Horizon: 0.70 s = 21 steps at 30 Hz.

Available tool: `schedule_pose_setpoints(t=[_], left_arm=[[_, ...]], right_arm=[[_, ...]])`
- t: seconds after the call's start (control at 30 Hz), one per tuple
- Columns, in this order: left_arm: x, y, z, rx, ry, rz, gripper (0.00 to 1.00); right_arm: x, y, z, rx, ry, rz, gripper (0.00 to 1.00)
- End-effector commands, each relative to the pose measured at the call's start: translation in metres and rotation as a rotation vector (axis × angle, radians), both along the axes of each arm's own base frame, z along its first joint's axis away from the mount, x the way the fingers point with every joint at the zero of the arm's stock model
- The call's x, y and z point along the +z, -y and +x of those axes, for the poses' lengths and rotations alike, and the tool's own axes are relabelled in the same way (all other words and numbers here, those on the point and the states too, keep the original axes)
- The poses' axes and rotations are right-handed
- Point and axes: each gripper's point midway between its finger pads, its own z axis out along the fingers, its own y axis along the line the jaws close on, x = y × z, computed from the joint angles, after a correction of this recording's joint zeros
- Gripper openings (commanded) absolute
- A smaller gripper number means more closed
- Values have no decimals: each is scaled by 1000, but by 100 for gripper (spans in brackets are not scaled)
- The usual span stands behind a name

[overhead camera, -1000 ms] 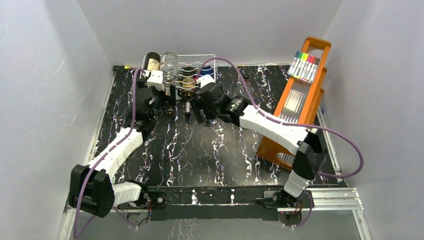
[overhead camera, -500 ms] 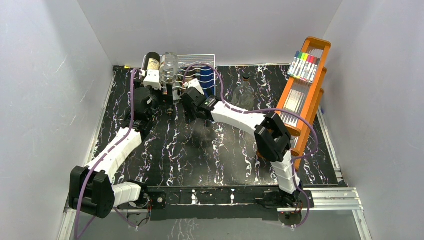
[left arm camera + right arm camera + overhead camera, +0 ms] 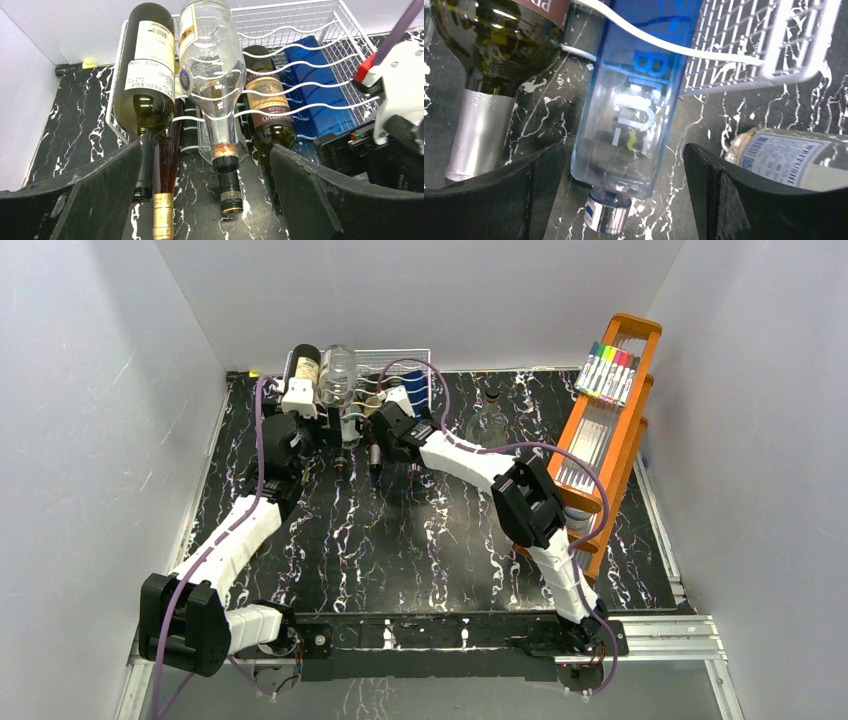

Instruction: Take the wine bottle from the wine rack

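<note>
The wine rack (image 3: 405, 358), silver-white wire, stands at the back of the table and also shows in the left wrist view (image 3: 300, 47). It holds a dark wine bottle with a white label (image 3: 147, 75), a clear bottle (image 3: 212, 65), a green wine bottle with a brown label (image 3: 267, 112), a red-brown bottle with gold foil (image 3: 164, 200) and a blue square bottle (image 3: 634, 110). My left gripper (image 3: 207, 190) is open and empty in front of the necks. My right gripper (image 3: 624, 170) is open, with its fingers on either side of the blue bottle's neck end, not touching.
A clear labelled bottle (image 3: 490, 420) rests on the table right of the rack, and shows beside my right finger (image 3: 789, 157). A tall orange wooden rack (image 3: 600, 430) with coloured markers stands at the right. The right arm's wrist (image 3: 395, 125) is close beside my left gripper.
The right arm has folded and its gripper has moved down toward the rack's right end. The left arm has hardly moved.
</note>
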Motion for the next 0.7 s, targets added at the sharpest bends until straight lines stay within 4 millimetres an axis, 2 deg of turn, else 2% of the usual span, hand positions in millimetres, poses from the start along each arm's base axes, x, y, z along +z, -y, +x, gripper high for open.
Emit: schedule_pose_setpoints(t=[0.0, 0.2, 0.4, 0.43, 0.57, 0.67], left_arm=[[28, -1, 1, -1, 61, -30, 98], [25, 0, 2, -9, 52, -39, 98], [24, 1, 4, -17, 45, -48, 98], [24, 0, 4, -15, 45, -50, 98], [21, 1, 5, -20, 37, -56, 98], [21, 2, 5, -24, 35, -60, 98]], right_arm=[[2, -17, 13, -2, 48, 30, 98], [-13, -10, 26, -61, 72, -3, 98], [-18, -1, 33, -116, 106, -52, 96], [-18, 1, 33, -124, 107, -51, 94], [-12, -1, 31, -124, 110, -19, 72], [-6, -5, 25, -114, 99, -5, 64]])
